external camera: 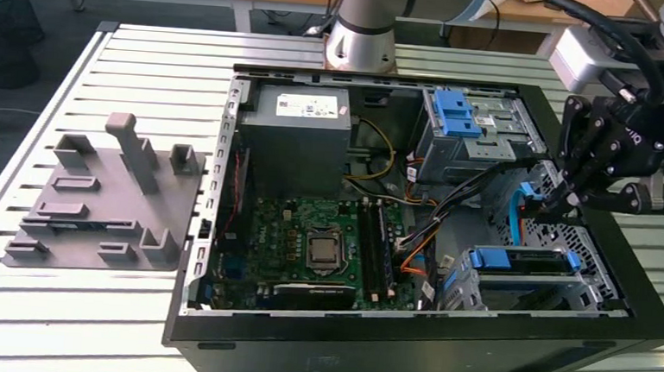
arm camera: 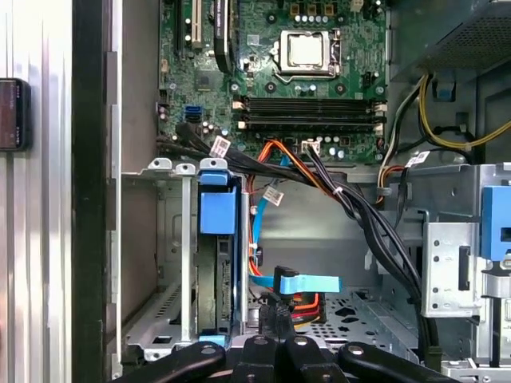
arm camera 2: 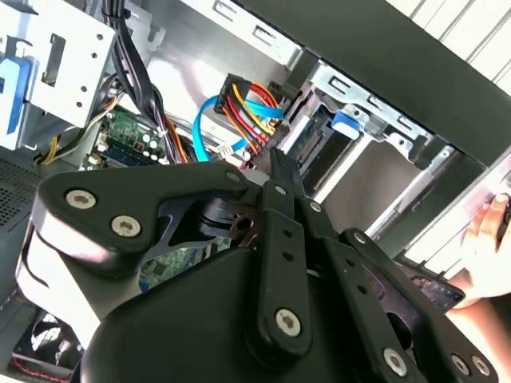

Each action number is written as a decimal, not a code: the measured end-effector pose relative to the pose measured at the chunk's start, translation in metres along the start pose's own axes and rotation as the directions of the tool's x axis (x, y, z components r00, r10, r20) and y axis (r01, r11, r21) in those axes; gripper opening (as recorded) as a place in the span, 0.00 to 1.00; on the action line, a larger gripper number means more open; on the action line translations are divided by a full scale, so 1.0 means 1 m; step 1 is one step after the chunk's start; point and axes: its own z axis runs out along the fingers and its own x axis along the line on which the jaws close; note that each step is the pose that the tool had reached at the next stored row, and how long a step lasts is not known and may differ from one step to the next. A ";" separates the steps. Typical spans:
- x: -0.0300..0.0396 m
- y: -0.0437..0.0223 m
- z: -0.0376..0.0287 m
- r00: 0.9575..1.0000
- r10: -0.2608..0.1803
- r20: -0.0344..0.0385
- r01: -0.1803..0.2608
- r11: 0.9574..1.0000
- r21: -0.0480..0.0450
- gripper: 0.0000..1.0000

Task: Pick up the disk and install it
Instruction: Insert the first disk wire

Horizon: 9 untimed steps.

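A white slatted table (external camera: pixel 24 306) carries, at the exterior view's left, a grey fixture plate (external camera: pixel 100 206). Next comes the open computer case (external camera: pixel 414 351) with its motherboard (external camera: pixel 305 236). I see the disk (external camera: pixel 520 260) in its blue bracket inside the near-right drive cage (external camera: pixel 585 292). Just beyond it hangs the gripper (external camera: pixel 570 202), fingers drawn narrow. I cannot tell whether they pinch anything.

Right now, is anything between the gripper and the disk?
Yes, cables. In the first wrist view the gripper faces a blue-tabbed plug with orange and red wires, right beside the disk, which stands in the metal cage. A blue cable also runs along that side of the disk.
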 end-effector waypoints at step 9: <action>-0.0009 0.0007 0.0028 1.000 0.016 -0.003 -0.016 1.000 0.019 0.24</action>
